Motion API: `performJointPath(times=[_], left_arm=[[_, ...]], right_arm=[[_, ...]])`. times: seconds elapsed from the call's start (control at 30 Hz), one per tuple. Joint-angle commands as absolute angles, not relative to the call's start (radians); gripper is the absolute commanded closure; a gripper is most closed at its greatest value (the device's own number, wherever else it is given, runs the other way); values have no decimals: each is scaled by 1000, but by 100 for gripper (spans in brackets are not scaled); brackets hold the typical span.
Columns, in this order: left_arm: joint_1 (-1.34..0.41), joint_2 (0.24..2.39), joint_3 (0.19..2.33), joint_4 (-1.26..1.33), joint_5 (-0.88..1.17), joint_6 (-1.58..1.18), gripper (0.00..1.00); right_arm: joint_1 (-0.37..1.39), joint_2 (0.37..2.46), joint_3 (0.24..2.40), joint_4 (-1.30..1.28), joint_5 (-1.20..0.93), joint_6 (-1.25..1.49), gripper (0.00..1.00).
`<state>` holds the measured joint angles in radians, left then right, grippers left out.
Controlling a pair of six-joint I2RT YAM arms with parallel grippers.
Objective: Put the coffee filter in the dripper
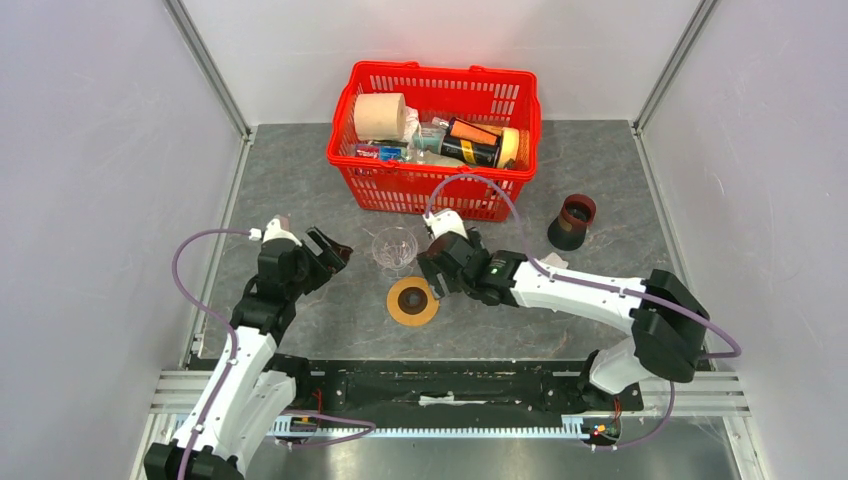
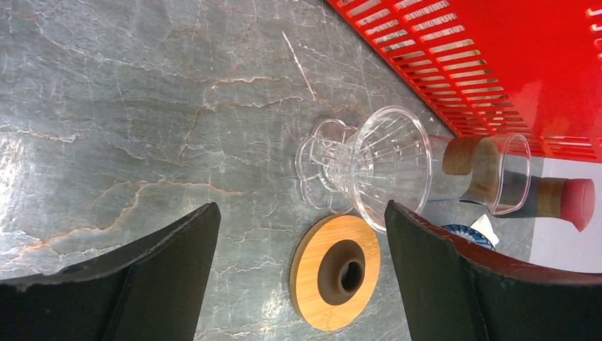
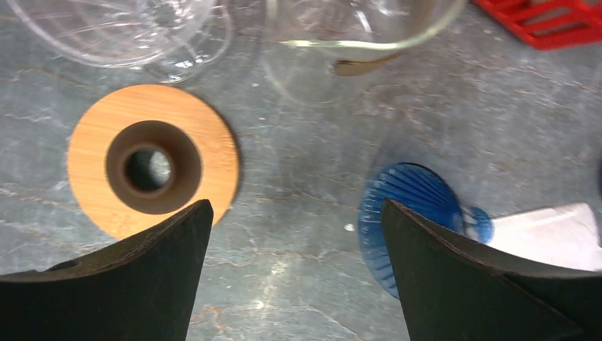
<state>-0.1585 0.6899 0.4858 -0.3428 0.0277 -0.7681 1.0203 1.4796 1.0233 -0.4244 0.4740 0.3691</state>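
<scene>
Right gripper [image 3: 294, 207] hangs over the counter [image 3: 298, 284] with its jaws wide apart and nothing between them. The round wooden lid [image 3: 152, 160] sits at its 8 o'clock and a blue ribbed object [image 3: 405, 206] at its 3 o'clock. The white coffee filter [image 3: 550, 231] lies on the counter just beside that blue object, at its 3 o'clock. The clear dripper [image 1: 394, 247] stands upright at 11 o'clock from the lid, with the red basket [image 1: 400, 190] at its 12 o'clock. Left gripper [image 2: 302, 208], at the dripper's 9 o'clock, is likewise spread and empty.

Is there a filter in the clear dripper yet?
Empty. The clear dripper is see-through, its ribbed walls bare, with no paper inside.
</scene>
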Motion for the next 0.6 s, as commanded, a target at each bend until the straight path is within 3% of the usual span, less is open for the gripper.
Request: performJointPath(times=[0.0,0.57], left_arm=[[-161,666,482,-351,7,-799,7],[-161,670,476,-351,4,-801,6]], right_arm=[[1058,1536,1091,-336,398,378,4],[1166,1758,1194,-353,547,499,12]])
